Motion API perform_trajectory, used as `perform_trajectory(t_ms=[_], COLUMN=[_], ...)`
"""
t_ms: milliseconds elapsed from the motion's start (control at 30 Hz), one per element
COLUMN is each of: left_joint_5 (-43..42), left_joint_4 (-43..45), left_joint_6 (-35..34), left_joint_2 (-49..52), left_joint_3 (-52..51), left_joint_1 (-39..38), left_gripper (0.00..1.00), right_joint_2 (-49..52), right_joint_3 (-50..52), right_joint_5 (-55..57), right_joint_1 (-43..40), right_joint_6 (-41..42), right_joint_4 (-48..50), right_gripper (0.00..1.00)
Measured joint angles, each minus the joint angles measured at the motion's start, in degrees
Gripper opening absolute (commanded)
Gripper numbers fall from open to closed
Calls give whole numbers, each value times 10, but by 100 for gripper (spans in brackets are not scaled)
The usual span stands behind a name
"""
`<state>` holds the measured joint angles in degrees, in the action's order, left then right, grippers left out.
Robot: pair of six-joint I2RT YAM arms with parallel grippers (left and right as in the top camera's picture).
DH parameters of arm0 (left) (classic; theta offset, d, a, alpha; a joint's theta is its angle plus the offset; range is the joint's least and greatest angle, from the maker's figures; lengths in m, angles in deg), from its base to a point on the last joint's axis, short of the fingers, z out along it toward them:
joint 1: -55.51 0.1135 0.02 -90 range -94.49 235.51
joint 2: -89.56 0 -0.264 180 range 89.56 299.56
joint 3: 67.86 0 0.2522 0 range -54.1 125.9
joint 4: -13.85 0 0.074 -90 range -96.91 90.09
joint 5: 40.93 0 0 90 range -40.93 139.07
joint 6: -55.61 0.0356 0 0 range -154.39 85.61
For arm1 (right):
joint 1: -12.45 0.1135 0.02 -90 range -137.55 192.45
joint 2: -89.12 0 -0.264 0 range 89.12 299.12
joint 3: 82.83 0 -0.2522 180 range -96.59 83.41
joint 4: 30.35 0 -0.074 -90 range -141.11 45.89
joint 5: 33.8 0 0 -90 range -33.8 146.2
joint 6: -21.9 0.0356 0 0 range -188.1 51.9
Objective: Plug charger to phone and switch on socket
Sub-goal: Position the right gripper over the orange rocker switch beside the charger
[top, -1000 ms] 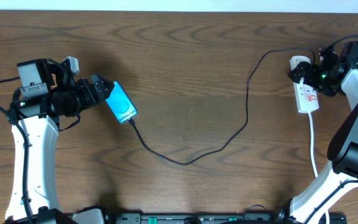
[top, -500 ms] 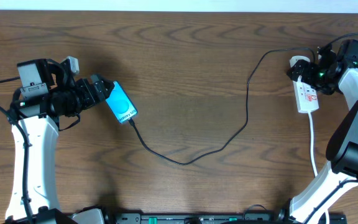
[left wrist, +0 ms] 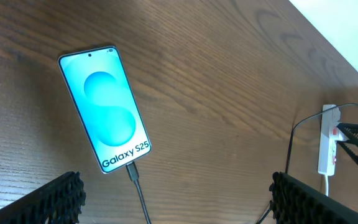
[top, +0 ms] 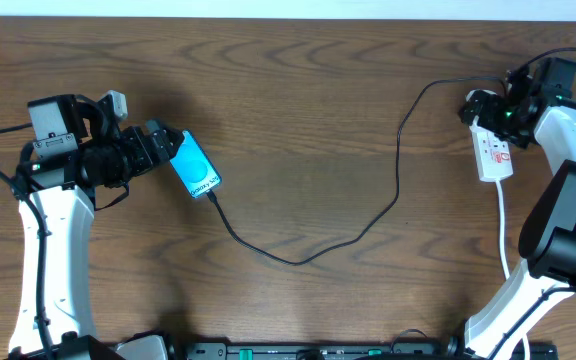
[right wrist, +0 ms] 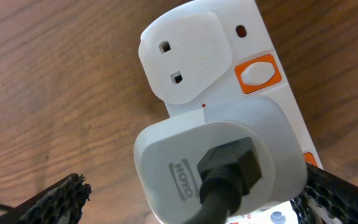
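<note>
Wooden table (top: pixel 308 110): right pincer (top: pixel 481 108), released, has edged farther along the socket (top: pixel 495 160); left pincer (top: pixel 168 147) released, unmoved.

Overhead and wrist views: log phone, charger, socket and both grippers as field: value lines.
phone: screen lit, flat on table, charger tip in its bottom port
charger: black cable loops across table to white adapter seated in socket
socket: white power strip; orange switch state unclear
left gripper: open, by the phone, holding nothing
right gripper: open, over the adapter, holding nothing
</note>
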<state>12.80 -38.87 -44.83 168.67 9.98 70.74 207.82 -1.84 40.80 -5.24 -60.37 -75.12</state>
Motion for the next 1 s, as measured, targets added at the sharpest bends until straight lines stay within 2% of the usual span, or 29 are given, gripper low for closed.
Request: perform_trajectory(t_ms=[1000], left_joint_5=[0], left_joint_4=[0], left_joint_6=[0], left_joint_2=[0], left_joint_3=[0], left_joint_1=[0], left_gripper=[95], right_joint_2=[1], right_joint_3=[1], right_joint_5=[16], right_joint_1=[7], right_joint_6=[23], right_joint_4=[5], right_gripper=[99])
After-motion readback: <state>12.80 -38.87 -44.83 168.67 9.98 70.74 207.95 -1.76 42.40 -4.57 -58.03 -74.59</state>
